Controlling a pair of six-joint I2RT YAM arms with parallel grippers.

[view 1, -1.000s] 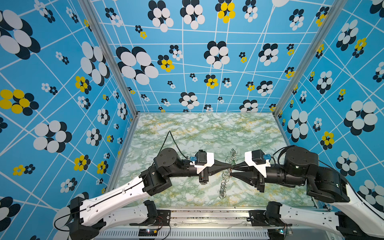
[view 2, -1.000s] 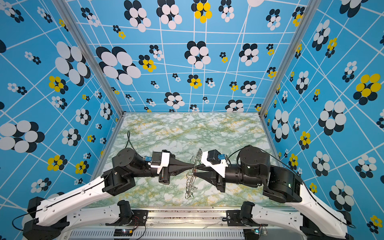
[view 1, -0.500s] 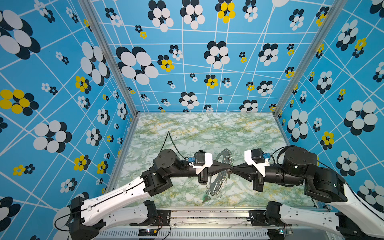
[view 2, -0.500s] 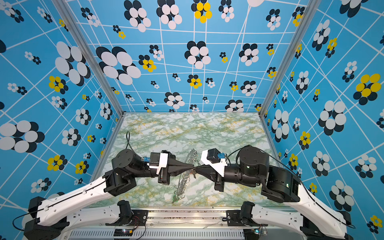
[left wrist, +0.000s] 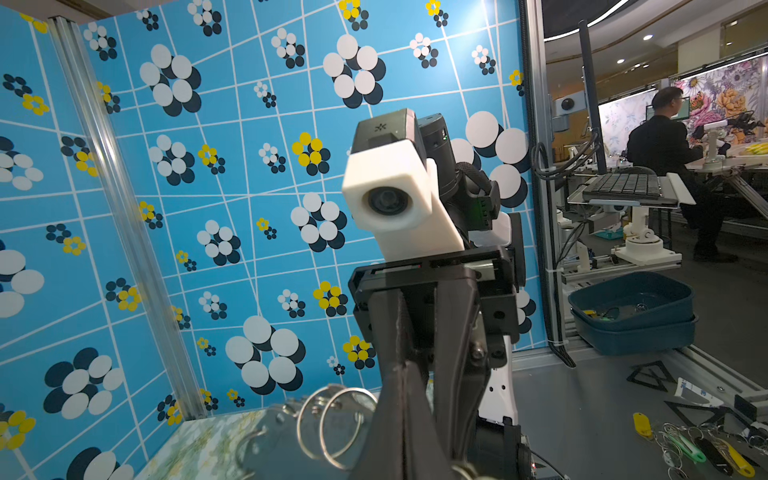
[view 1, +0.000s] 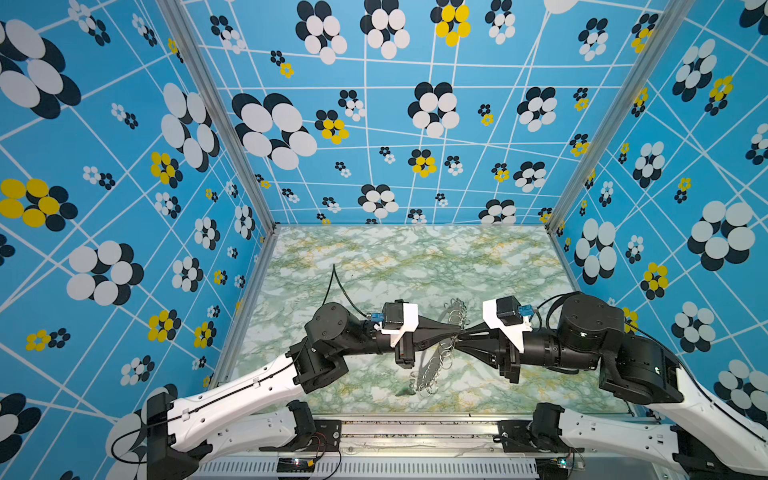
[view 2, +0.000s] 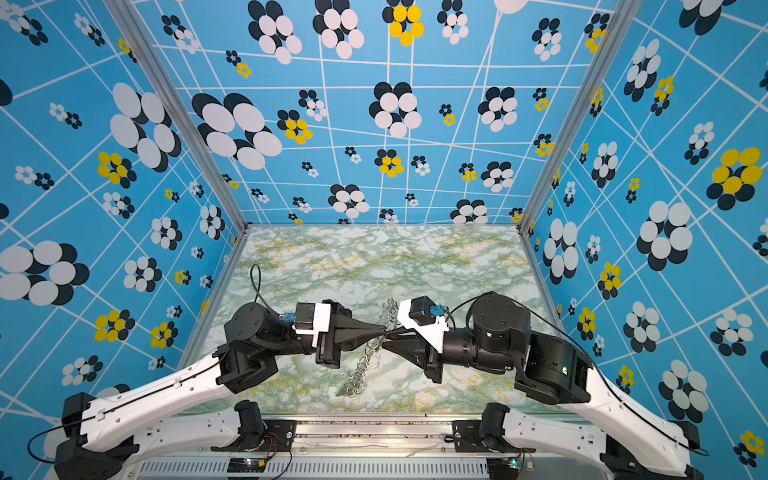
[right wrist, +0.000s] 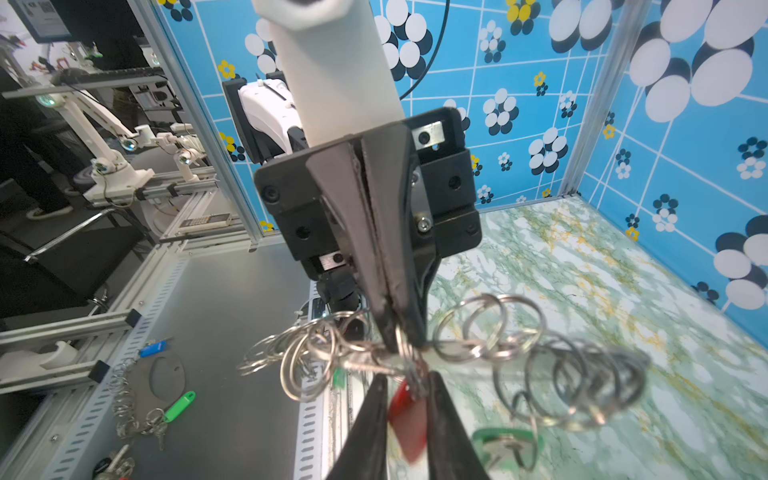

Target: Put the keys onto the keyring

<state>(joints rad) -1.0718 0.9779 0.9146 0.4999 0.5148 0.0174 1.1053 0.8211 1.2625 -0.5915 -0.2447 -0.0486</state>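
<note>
Left gripper [view 1: 456, 331] at nine o'clock clamping keyring [view 1: 441, 360], right gripper [right wrist: 407, 378] at three, slightly parted, straddling red key tag [right wrist: 409, 419], grip unclear.

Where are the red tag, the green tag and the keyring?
red tag [right wrist: 405, 409]: right wrist view, its middle.
green tag [right wrist: 484, 438]: right wrist view, its rim.
keyring [view 1: 445, 356]: a top view, its hanging rings.

You have blue flower-print walls [view 1: 374, 137] on three sides and a green-veined marble tabletop [view 1: 415, 257]; past the open side, a dark-clad person [left wrist: 660, 141], apparently seated, near a keyboard [left wrist: 623, 188].
</note>
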